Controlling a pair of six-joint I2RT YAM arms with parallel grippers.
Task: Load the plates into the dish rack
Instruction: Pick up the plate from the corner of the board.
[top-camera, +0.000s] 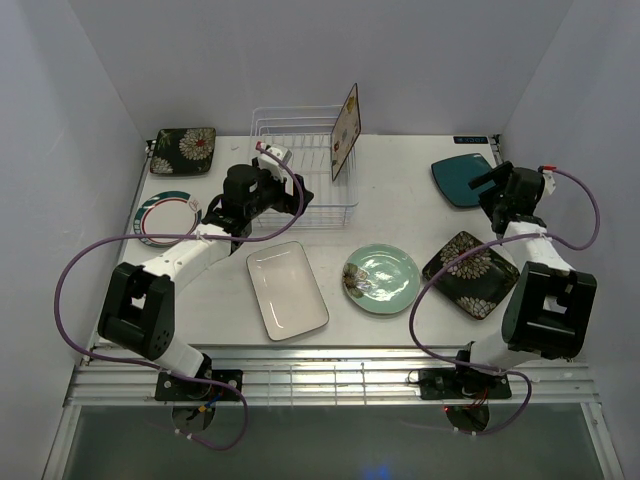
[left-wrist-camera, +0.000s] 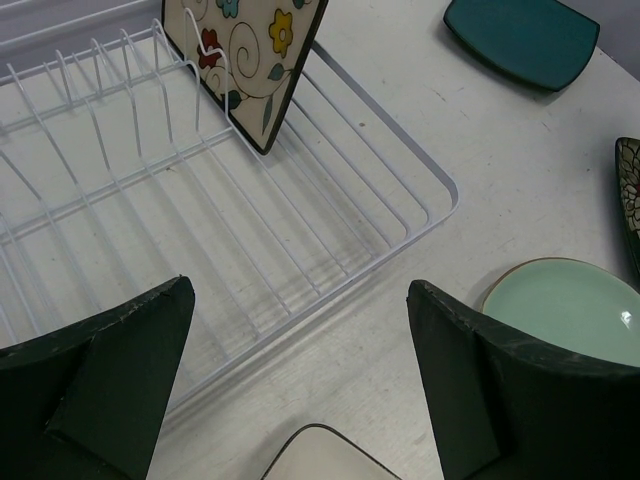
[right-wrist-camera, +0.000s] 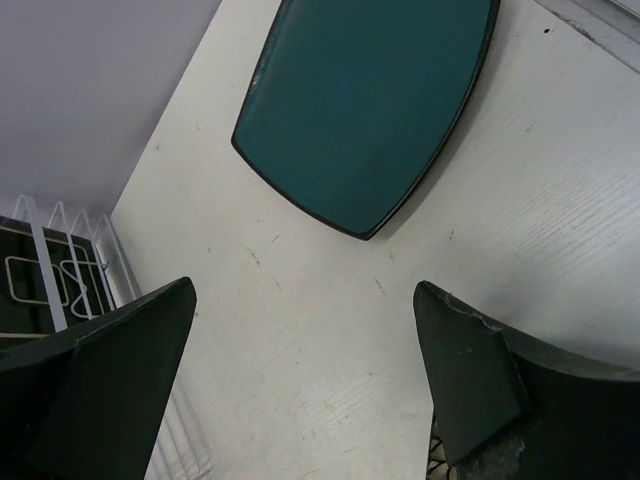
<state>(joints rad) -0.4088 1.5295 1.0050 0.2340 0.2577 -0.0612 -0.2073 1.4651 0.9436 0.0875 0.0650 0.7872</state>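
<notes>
The white wire dish rack (top-camera: 300, 165) stands at the back centre. The cream square floral plate (top-camera: 345, 130) stands upright in its right end, and shows in the left wrist view (left-wrist-camera: 250, 50). On the table lie a dark floral plate (top-camera: 185, 150), the round green-rimmed plate (top-camera: 165, 215), the white rectangular plate (top-camera: 287, 290), the mint-green plate (top-camera: 381, 278), a second dark floral plate (top-camera: 470, 272) and the teal plate (top-camera: 462, 180). My left gripper (top-camera: 290, 200) (left-wrist-camera: 300, 295) is open and empty over the rack's near rim (left-wrist-camera: 420, 170). My right gripper (top-camera: 487, 195) (right-wrist-camera: 304, 290) is open and empty just short of the teal plate (right-wrist-camera: 370, 100).
White walls close the table in at the left, back and right. The rack's wires (right-wrist-camera: 100, 260) show at the left of the right wrist view. A corner of the white rectangular plate (left-wrist-camera: 325, 455) and the mint-green plate (left-wrist-camera: 570, 305) lie near my left fingers.
</notes>
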